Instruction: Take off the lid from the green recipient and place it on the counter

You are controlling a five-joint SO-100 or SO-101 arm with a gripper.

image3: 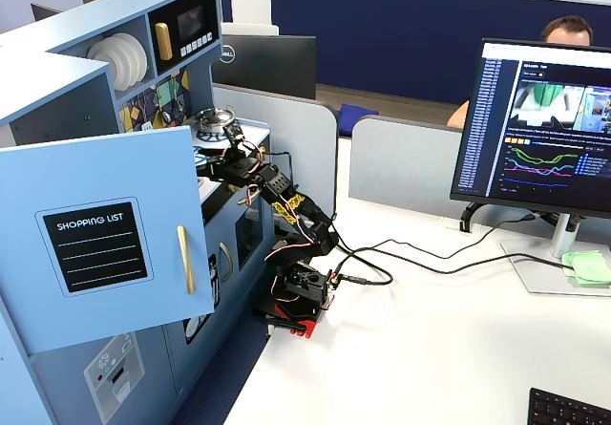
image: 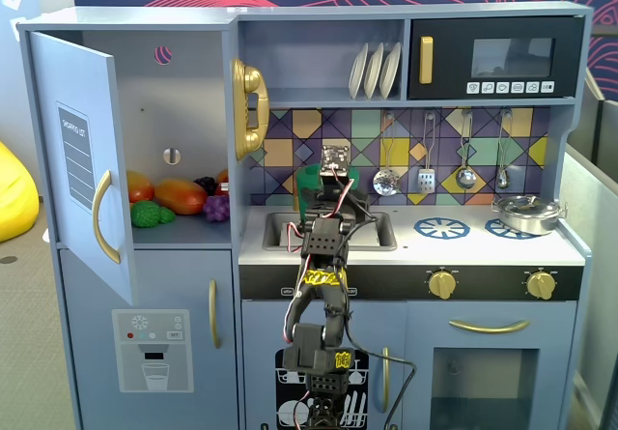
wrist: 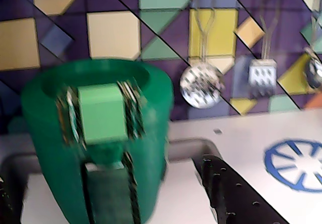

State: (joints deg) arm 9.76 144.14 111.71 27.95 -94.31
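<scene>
The green recipient (wrist: pixel 55 148) fills the left of the wrist view, blurred, with its lighter green side strap (wrist: pixel 100 110) facing the camera. Its top (wrist: pixel 95 72) is a dark green rim with a darker middle. I cannot make out the lid or its strap there. In a fixed view the pot (image: pixel 309 175) shows behind the arm, by the back of the sink. My gripper (wrist: pixel 105 173) is open, with one black finger (wrist: pixel 226 189) to the right of the pot and the other at the left edge. It also shows in both fixed views (image: pixel 333 203) (image3: pixel 214 162). The white counter (wrist: pixel 246 133) lies to the right.
A recessed sink (image: pixel 381 232) sits under the gripper. Blue burner rings (image: pixel 441 227) are printed to the right, with a silver pan (image: pixel 526 215) on the far one. Utensils (wrist: pixel 201 83) hang on the tiled back wall. The fridge door (image: pixel 82 159) stands open at the left.
</scene>
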